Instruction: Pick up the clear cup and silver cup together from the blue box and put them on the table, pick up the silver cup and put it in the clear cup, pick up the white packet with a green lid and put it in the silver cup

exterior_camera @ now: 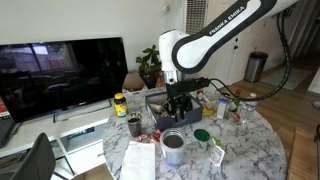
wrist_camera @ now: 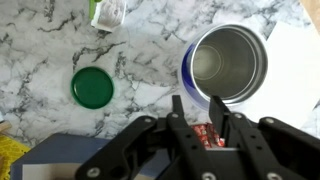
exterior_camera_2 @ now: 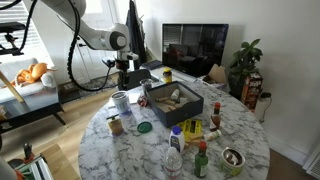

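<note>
In an exterior view, the white arm (exterior_camera: pixel 200 40) bends down over the table (exterior_camera: pixel 250 150). The gripper (exterior_camera: pixel 178 108) hangs beside the box (exterior_camera: pixel 158 120). Nearer the camera, the silver cup (exterior_camera: pixel 172 147) stands on the table, apart from the box. It is too small here to tell it from the clear cup. A green disc (exterior_camera: pixel 202 135) lies near it, and the packet (exterior_camera: pixel 215 151) is just past the disc. A dark tumbler (exterior_camera: pixel 134 125) stands to the left of the box.

In an exterior view, the gripper (exterior_camera_2: pixel 125 84) hangs above the cup (exterior_camera_2: pixel 121 101), not touching it. The box (exterior_camera_2: pixel 175 112) is beside the cup. The disc (exterior_camera_2: pixel 143 127) and the packet (exterior_camera_2: pixel 116 124) lie near it on the table (exterior_camera_2: pixel 245 125).

In the wrist view, the gripper (wrist_camera: pixel 200 105) has its two fingers (wrist_camera: pixel 178 118) a little way apart, with nothing between them. The silver cup (wrist_camera: pixel 225 62) stands upright inside the clear cup (wrist_camera: pixel 187 68), which shows as a blue edge around it. The disc (wrist_camera: pixel 92 87) lies apart from them. The packet (wrist_camera: pixel 108 12) is at the top edge. A corner of the box (wrist_camera: pixel 55 155) shows low down.
</note>
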You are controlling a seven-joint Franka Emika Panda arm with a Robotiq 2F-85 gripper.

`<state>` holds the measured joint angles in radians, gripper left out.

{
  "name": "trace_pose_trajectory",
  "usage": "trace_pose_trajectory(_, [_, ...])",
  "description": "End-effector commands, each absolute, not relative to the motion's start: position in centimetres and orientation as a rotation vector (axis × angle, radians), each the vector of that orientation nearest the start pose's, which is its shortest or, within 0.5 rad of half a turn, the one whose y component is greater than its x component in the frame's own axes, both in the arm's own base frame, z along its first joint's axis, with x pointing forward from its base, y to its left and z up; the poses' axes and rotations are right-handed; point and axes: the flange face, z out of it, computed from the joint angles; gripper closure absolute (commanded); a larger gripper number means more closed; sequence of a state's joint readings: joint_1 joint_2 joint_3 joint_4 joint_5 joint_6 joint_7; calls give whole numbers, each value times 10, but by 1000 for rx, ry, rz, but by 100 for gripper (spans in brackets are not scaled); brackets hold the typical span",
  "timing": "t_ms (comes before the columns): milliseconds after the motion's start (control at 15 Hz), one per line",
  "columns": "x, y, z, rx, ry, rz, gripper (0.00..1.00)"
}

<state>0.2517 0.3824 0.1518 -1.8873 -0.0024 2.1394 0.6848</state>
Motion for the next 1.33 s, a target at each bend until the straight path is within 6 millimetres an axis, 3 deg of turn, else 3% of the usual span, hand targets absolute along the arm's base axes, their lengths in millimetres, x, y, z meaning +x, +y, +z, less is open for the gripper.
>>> trace_pose_trajectory(0, [562,230,300,-3124,411,269,34])
trace_pose_trajectory(267, [531,199,287,-3169,238,423,4])
trace_pose_trajectory(333, [521,191,280,-3167,206,449,1])
trace_pose_trajectory(733, [482,151,230,-3133,87,537,0])
trace_pose_trajectory(1133, [462,142,195,-3058,118,599,0])
trace_pose_trajectory(1267, [457,141,189,-3032,141,614,6])
